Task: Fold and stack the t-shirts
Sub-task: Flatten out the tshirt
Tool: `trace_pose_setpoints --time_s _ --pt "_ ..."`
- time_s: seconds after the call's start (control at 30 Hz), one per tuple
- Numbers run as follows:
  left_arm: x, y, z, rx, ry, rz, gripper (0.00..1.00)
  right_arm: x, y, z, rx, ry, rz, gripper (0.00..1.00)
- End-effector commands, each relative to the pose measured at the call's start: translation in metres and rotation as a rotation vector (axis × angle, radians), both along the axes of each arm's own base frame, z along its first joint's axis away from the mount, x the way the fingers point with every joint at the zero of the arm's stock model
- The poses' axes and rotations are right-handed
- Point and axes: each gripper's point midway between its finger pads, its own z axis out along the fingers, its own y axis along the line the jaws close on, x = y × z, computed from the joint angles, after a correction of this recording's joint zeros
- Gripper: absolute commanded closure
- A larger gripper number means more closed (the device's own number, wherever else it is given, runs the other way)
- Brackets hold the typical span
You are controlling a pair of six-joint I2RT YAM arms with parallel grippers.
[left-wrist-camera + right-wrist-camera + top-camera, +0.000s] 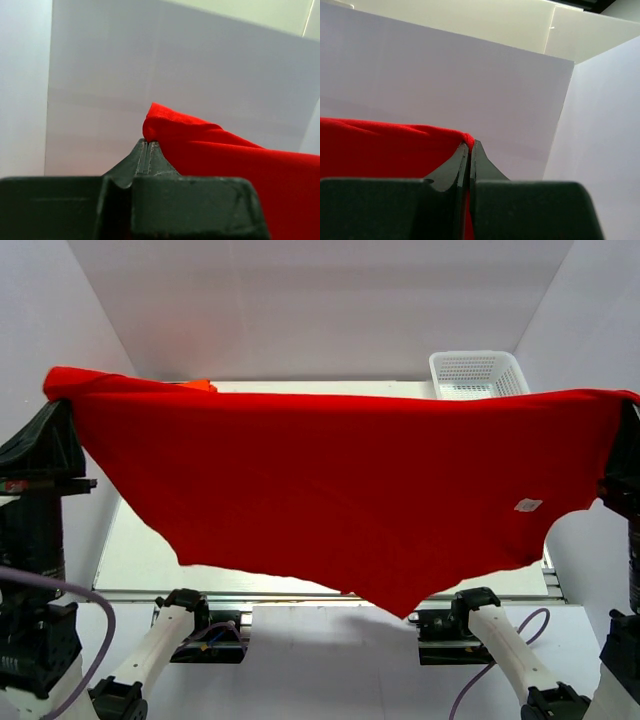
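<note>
Top external view: the red t-shirt [340,490] hangs in the air, stretched wide across the scene between its two upper corners. Its top edge runs nearly level from side to side. The lower edge sags to an uneven point right of centre, in front of the table's near edge. A small white tag [527,505] shows on the cloth near the right side. The shirt is held clear above the table [130,550] and hides most of it.

In the left wrist view, the left gripper [146,150] has its jaws pressed together on a bunched corner of the red cloth, which rises just above the fingertips and falls away to the right. In the right wrist view, the right gripper [470,150] is likewise clamped on the other corner, with the red cloth spreading to the left of the closed fingers and a thin strip of it pinched between them.

Behind the shirt's top edge, near the left, a small patch of orange cloth [198,386] peeks out; the rest of it is hidden. At the far right of the table stands a white mesh basket [478,373], its lower part covered by the shirt. Plain white walls [320,300] enclose the table.
</note>
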Motion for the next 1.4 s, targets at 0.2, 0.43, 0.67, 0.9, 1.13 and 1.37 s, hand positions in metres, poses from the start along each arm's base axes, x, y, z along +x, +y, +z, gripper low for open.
trace_pose_setpoints --time_s 0.2,0.43,0.67,0.9,1.13,1.37 --pt "0.067 -0.013 -0.05 -0.02 0.152 -0.019 1.0 0.066 0.002 -0.032 0.027 0.092 -0.043 1.0" --pt "0.163 -0.015 -0.129 -0.066 0.371 0.05 1.0 0.176 0.008 -0.112 0.079 0.293 -0.1 1.0" --pt "0.244 -0.017 -0.233 -0.065 0.577 0.127 1.0 0.262 0.034 -0.208 -0.017 0.474 -0.08 1.0" --pt "0.31 -0.021 -0.327 -0.031 0.77 0.19 1.0 0.336 0.044 -0.285 -0.082 0.65 -0.112 1.0" --pt "0.378 -0.027 -0.402 0.008 0.937 0.245 1.0 0.41 0.054 -0.35 -0.129 0.801 -0.132 1.0" --pt "0.457 -0.026 -0.438 -0.001 0.984 0.264 1.0 0.485 0.05 -0.382 -0.104 0.866 -0.239 1.0"
